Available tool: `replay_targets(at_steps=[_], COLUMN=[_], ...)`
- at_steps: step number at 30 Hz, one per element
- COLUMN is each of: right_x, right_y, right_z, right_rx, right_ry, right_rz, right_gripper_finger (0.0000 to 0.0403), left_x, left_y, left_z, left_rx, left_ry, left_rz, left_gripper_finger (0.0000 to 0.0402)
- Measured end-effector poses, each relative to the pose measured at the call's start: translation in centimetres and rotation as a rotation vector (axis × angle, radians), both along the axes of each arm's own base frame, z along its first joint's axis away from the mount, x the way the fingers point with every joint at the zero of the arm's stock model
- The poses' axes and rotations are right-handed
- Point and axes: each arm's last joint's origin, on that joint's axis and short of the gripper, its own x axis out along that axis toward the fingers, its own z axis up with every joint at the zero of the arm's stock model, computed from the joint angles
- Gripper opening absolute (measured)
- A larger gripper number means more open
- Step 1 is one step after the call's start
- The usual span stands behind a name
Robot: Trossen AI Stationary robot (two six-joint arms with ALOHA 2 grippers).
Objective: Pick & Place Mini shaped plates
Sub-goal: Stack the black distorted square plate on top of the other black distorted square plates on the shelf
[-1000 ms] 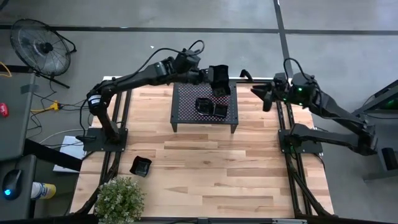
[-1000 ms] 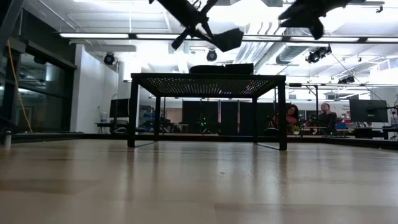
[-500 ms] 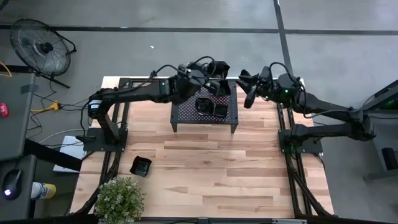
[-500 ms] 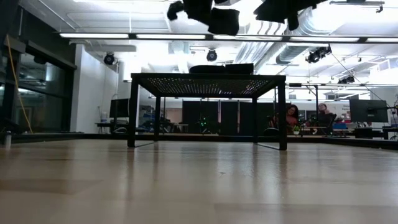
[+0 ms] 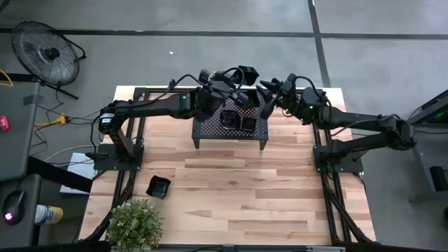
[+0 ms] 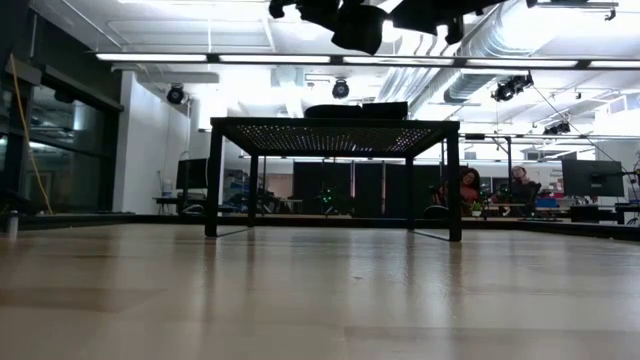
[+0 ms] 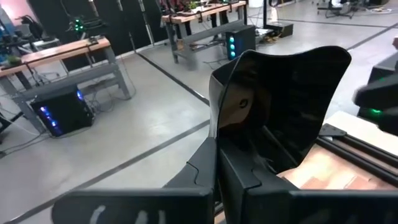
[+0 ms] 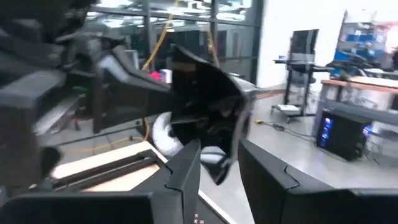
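- Up at the top centre of your high view, the left gripper (image 5: 241, 78) holds one mini shaped plate (image 5: 246, 73) in the air above the far edge of the rack (image 5: 210, 119)
- Seen through your left wrist view, that plate (image 7: 280, 99) is glossy black with a wavy rim, stands nearly upright, and has its lower edge pinched between the two dark fingers (image 7: 233, 171)
- Your right gripper (image 5: 268, 98) sits just beside it, upper centre-right of the high view; in the right wrist view its fingers (image 8: 186, 168) are spread with a clear gap, and the plate (image 8: 211, 99) hangs just beyond them
- More black plates (image 5: 236, 120) lie together on top of the rack, near the middle of the high view
- One further plate (image 5: 158, 186) rests alone on the wooden table (image 5: 245, 189), lower left of the high view, near the potted plant (image 5: 133, 224)
- You will find no brand, label or writing that can be read on the plates or the rack
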Motion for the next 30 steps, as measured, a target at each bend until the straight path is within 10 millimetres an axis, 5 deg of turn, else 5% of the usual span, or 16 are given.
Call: replay_targets(at_steps=[24,30], right_x=[1.2,1.2], right_y=[-1.4,-1.4], right_z=[-0.3,-0.3], right_rx=[0.066,0.079], right_ry=[-0.070,-0.079], right_rz=[-0.003,0.010], right_gripper_finger=[0.0103,0.0075], left_x=[0.1,0.1], left_y=[0.0,0.0], left_z=[0.0,-0.1], left_rx=[0.004,0.003], left_ry=[0.028,0.030], left_rz=[-0.048,-0.053], left_gripper_finger=[0.0000,0.0000])
